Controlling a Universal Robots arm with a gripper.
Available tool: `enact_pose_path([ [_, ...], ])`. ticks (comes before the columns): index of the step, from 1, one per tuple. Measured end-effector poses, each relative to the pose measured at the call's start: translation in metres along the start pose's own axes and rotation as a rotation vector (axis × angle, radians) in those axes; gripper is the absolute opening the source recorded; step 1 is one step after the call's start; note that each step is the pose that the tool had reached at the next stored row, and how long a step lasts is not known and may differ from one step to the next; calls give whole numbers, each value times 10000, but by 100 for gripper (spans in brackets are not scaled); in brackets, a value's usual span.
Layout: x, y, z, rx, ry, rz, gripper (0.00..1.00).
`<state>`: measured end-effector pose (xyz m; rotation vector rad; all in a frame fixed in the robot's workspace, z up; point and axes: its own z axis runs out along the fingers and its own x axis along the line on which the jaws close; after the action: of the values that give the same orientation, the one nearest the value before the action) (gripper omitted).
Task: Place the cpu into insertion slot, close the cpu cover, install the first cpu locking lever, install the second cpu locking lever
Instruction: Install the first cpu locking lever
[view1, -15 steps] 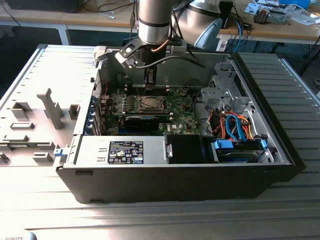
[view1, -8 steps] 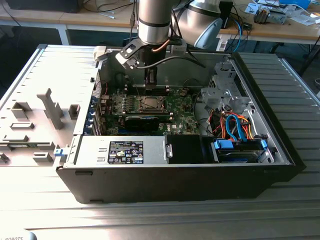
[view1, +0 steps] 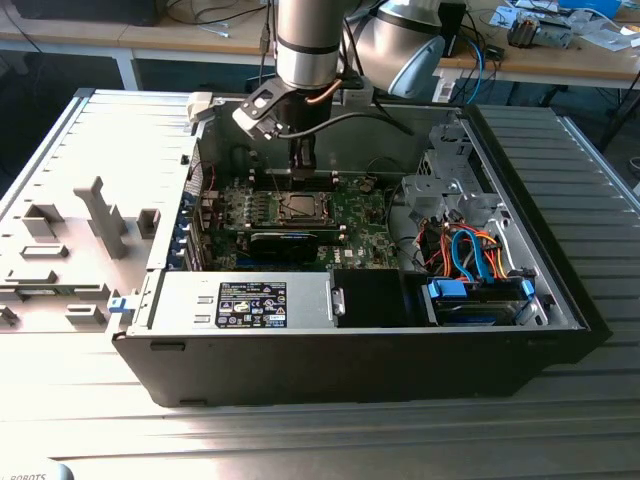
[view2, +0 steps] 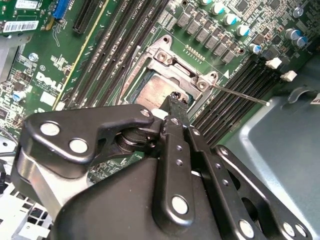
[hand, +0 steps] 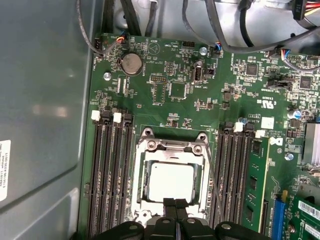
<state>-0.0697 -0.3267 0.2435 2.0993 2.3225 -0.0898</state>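
gripper (hand: 175, 204): black, fingers pressed together with no gap, nothing seen between them; tips low at the near edge of the cpu cover in both wrist views, contact too close to call; hanging from the arm inside the computer case in the exterior view (view1: 303, 160)
cpu (hand: 170, 181): flat, dull silver top up, seated square in the insertion slot, just past the fingertips
insertion slot (hand: 145, 186): a dark band showing around the chip, contact field hidden under it
cpu cover (hand: 170, 151): silver frame lying down flat around the chip, window framing the metal top
locking lever (view2: 240, 94): thin bare rod, angled out from a corner of the cover over the memory slots, not tucked down; second lever not made out
memory slots (hand: 107, 175): long black rows on both sides of the socket
motherboard (hand: 170, 90): green, lying flat in the case, round coin cell (hand: 131, 64) well apart from the socket
computer case (view1: 350, 370): black, side open upward, resting on the ribbed grey desk (view1: 300, 440)
cables (view1: 470, 255): orange and blue, bundled inside the case toward the exterior view's right
grey fixture blocks (view1: 100, 215): on the desk at the exterior view's left, apart from the case
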Motion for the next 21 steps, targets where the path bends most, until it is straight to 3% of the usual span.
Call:
enact_pose_path([
  [21,0,0,0,-52,-41,-1136,11],
])
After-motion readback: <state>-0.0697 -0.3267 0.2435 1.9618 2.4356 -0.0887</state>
